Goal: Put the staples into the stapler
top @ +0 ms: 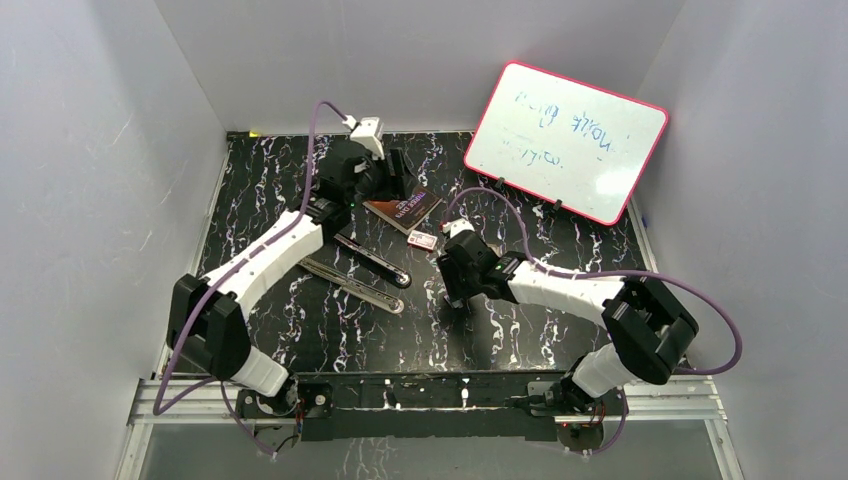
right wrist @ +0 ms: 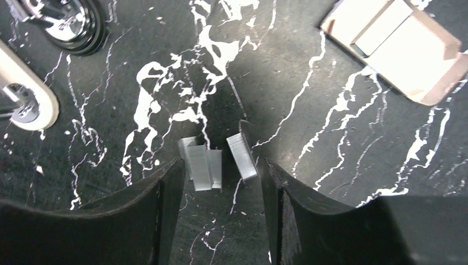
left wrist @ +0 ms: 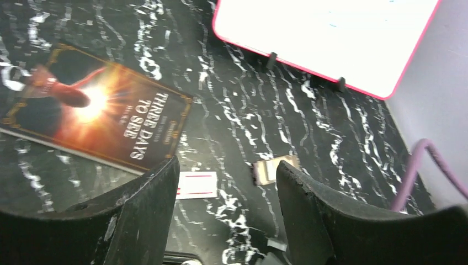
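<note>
Grey walls are enclosing the black marbled tabletop. Nearer me than the book, my right gripper is straddling the staples, spread wide; my left gripper is hovering released beside the book.

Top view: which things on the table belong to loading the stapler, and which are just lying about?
For the job: staples, stapler, staple box.
Lying about: book, whiteboard.
</note>
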Controlling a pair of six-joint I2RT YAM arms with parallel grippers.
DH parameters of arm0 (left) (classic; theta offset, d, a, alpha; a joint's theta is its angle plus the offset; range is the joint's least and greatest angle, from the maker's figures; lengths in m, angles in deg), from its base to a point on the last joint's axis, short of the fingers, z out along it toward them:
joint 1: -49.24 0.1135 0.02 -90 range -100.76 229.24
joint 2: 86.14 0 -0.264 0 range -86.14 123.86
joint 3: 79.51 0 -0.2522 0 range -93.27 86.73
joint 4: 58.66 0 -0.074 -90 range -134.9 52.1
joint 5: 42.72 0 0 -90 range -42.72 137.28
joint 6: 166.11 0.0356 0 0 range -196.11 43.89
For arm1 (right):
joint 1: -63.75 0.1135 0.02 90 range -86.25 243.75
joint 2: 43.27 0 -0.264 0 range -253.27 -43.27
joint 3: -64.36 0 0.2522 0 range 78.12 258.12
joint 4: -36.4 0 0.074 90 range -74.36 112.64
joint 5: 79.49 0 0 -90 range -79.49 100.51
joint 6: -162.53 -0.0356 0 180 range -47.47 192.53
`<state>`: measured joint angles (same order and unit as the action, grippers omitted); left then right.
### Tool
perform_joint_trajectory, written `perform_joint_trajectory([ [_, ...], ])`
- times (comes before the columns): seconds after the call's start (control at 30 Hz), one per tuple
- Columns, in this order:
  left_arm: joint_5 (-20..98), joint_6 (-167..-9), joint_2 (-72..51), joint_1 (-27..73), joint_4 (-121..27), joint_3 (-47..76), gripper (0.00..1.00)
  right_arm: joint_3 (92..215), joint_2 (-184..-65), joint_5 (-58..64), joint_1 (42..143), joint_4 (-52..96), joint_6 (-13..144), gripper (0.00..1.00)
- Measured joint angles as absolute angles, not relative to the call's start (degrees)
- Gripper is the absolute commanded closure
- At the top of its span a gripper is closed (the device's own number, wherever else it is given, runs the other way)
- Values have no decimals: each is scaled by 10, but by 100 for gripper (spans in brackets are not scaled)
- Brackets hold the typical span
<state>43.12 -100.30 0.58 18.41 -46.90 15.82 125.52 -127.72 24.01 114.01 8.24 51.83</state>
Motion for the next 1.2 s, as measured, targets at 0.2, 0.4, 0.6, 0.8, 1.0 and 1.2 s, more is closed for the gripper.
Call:
perform_joint_trajectory([
  [0.2, 446, -961, -16, 237, -432, 176, 36, 1256, -1272, 291, 1140, 84, 505, 39],
  [0.4, 463, -941, -17, 264, -426, 209, 36, 1256, -1269, 310, 1140, 81, 502, 45],
  [0.6, 463, -933, -17, 264, -427, 233, 37, 1256, -1273, 309, 1140, 77, 505, 50],
  [0.8, 462, -929, -19, 267, -427, 236, 37, 1257, -1308, 295, 1140, 76, 518, 50],
  [1.0, 463, -927, -21, 271, -427, 236, 37, 1266, -1336, 287, 1140, 72, 522, 54],
  [1.2, 462, -926, -23, 274, -427, 236, 37, 1271, -1342, 288, 1140, 67, 524, 57],
])
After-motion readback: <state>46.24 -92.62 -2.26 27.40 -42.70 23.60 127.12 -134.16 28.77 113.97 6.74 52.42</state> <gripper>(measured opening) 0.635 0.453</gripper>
